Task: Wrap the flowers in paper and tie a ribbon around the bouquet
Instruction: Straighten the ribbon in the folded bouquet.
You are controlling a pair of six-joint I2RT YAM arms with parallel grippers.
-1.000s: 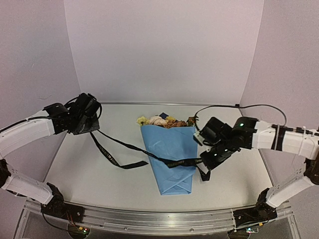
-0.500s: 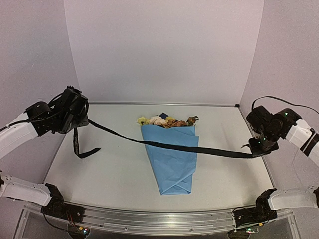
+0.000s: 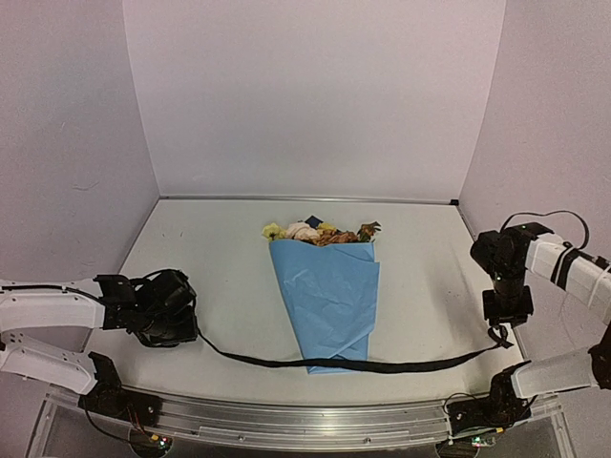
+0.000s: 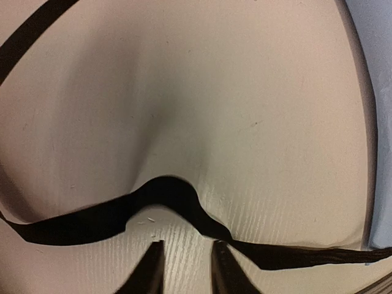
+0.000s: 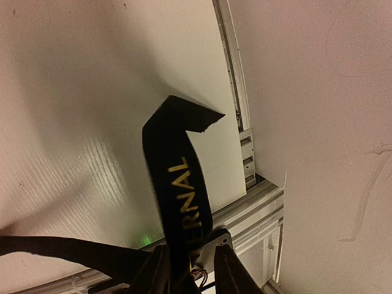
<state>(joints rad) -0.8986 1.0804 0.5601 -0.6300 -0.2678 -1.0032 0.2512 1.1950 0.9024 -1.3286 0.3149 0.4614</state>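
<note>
Now that you have lowered both arms, the ribbon [image 3: 363,364] no longer crosses the middle of the bouquet [image 3: 329,286], midway between your pincers, only its tip. Your left pincer [image 4: 187,260] stands open, ribbon just ahead; your right pincer [image 5: 191,260] straddles the ribbon end, grip unclear. Nothing is tied yet.

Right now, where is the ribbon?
In the top view the ribbon lies along the near edge of the table, across the bottom tip of the paper, from left claw to right claw.
</note>
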